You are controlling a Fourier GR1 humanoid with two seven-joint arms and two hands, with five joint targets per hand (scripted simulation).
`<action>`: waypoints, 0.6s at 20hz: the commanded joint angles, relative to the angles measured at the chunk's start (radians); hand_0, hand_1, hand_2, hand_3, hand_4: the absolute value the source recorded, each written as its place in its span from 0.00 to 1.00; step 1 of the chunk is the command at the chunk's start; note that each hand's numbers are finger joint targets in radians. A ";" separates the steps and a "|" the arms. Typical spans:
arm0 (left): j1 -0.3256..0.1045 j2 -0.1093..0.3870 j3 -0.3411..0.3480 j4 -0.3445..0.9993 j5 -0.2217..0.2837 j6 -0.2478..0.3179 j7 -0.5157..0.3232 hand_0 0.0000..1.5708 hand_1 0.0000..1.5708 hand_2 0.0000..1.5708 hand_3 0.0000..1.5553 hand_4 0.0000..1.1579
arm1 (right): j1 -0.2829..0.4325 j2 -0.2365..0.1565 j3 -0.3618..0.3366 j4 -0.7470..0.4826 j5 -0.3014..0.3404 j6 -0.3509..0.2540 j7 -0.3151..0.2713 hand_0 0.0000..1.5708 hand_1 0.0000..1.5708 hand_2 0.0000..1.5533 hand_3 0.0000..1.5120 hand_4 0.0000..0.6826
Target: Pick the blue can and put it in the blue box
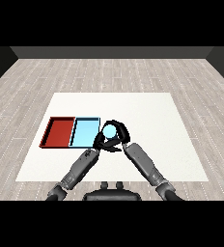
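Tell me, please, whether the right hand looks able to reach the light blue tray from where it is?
Probably yes: the right hand, curled round the blue can, sits just beside the light blue tray, though with the left hand between.

So the blue can (109,131) is sitting between both hands, just right of the blue tray (85,131) and near its right edge. The right hand (122,134) curls round the can from the right and over its far side. The left hand (100,141) is right against it on the near left. The red tray (59,131) touches the blue one's left side. All of this is on the white surface (157,125).
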 commanded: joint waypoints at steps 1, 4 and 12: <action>0.006 -0.001 -0.011 0.040 -0.007 -0.024 -0.053 0.00 0.00 0.00 0.00 0.09 | -0.069 0.000 0.066 0.086 -0.043 -0.062 -0.040 0.87 0.87 0.93 0.92 0.90; 0.009 0.005 -0.089 -0.018 -0.180 0.198 0.047 0.17 0.17 0.33 0.00 0.49 | -0.049 0.000 0.098 0.011 -0.036 -0.045 0.017 0.81 0.81 0.91 0.92 0.90; -0.097 0.036 -0.138 0.068 -0.317 0.271 0.140 0.13 0.13 0.19 0.00 0.26 | -0.049 -0.001 0.204 0.000 -0.067 -0.111 -0.007 0.93 0.93 0.94 0.92 0.88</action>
